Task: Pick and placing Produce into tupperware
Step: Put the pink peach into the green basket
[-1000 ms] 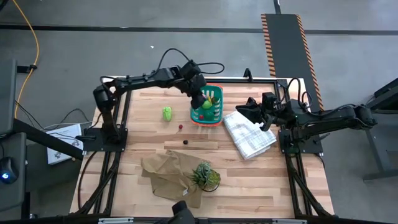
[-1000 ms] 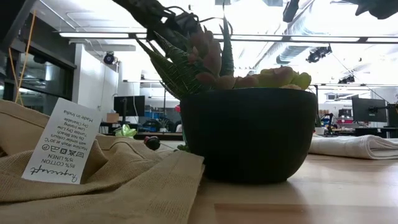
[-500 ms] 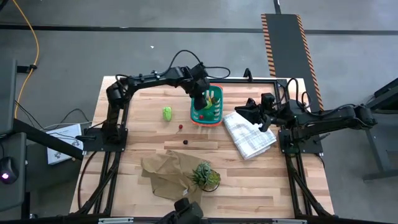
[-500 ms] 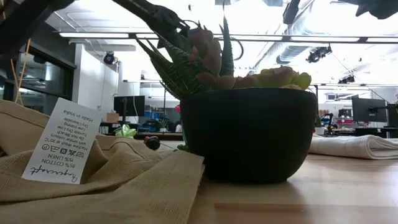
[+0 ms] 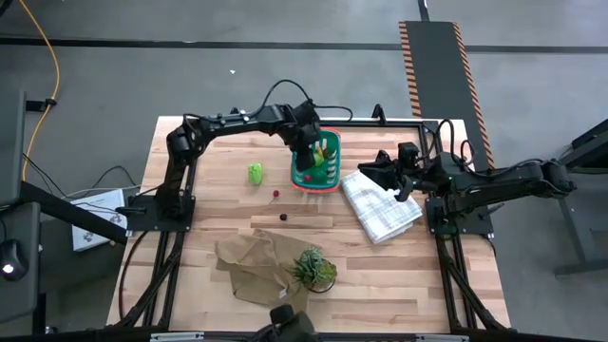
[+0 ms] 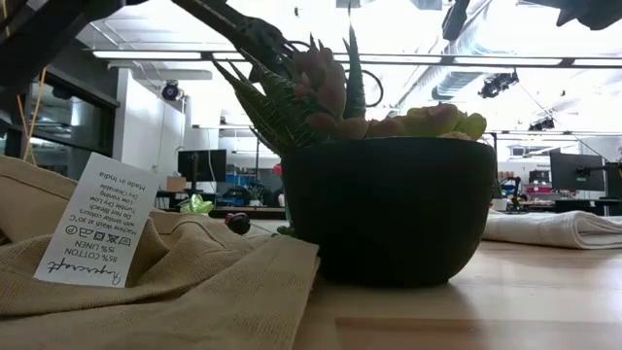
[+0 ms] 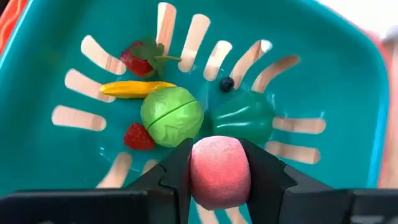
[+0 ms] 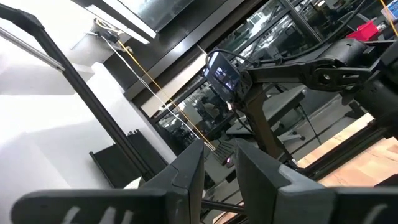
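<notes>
My left gripper [image 5: 310, 152] hangs over the teal basket [image 5: 328, 171], shut on a pink-red ball [image 7: 219, 171]. The left wrist view shows the basket floor [image 7: 323, 93]. On it lie a light green lump [image 7: 172, 116], a dark green piece [image 7: 241, 117], a yellow piece [image 7: 134, 89], two red berries [image 7: 138, 57] and a tiny dark ball [image 7: 227, 83]. On the table rest a light green lump [image 5: 256, 173], a red ball [image 5: 275, 194] and a dark red ball [image 5: 283, 217]. My right gripper [image 5: 365, 171] waits, open by a narrow gap, by the white checked cloth [image 5: 382, 206]. My left gripper pinches the pink-red ball at its two sides [image 7: 198, 168] between the two fingers [image 7: 266, 177]. It comes from above, pointing down into the basket. The ball is lifted clear above the pieces on the basket floor.
A spiky potted plant [image 5: 313, 269] stands beside a tan cloth [image 5: 258, 269] near the table's near edge. It fills the low view as a dark pot [image 6: 389, 209]. Bare wood [image 5: 218, 195] lies left of the basket around the loose pieces.
My left arm has swung a little toward the table's right. Its gripper has stayed over the basket, still shut on the ball. The right arm and the pieces on the table have kept still.
</notes>
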You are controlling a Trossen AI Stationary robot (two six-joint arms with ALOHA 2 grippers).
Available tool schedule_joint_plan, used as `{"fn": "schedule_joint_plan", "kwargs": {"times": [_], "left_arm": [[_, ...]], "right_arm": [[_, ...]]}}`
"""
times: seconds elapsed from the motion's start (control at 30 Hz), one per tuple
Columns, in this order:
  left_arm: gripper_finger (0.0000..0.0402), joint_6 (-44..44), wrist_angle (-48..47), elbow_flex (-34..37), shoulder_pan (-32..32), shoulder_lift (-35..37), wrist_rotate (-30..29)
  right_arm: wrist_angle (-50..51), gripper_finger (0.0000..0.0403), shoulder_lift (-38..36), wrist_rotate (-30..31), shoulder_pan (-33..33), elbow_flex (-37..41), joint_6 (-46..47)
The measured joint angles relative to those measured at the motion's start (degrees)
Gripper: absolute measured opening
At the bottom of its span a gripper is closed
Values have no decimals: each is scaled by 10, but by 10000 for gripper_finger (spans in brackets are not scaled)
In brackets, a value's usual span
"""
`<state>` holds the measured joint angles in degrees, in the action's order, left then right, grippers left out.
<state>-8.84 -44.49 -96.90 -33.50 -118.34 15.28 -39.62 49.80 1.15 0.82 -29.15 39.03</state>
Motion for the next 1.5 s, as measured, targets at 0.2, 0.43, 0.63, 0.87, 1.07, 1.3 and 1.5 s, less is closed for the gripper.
{"fn": "schedule_joint_plan", "kwargs": {"times": [0.2, 0.43, 0.63, 0.87, 1.07, 1.3, 1.5], "left_arm": [[102, -78, 2, 0, 41, 0, -64], [102, -103, 13, -14, 58, 0, -89], [102, -104, 5, -34, 45, 1, -89], [102, -113, -8, -35, 37, 1, -87], [102, -122, -19, -36, 39, -15, -82], [102, -121, -21, -36, 39, -24, -79], [109, -121, -24, -36, 39, -25, -74]], "right_arm": [[1, 79, 0, 0, 0, 0, 10], [2, 79, 0, 0, 0, 0, 10], [2, 79, 0, 0, 0, 0, 10], [2, 79, 0, 14, 0, 0, 9], [2, 79, 0, 15, 0, 0, 9], [4, 79, 0, 18, 0, 0, 7], [5, 79, 0, 18, 0, 0, 4]]}}
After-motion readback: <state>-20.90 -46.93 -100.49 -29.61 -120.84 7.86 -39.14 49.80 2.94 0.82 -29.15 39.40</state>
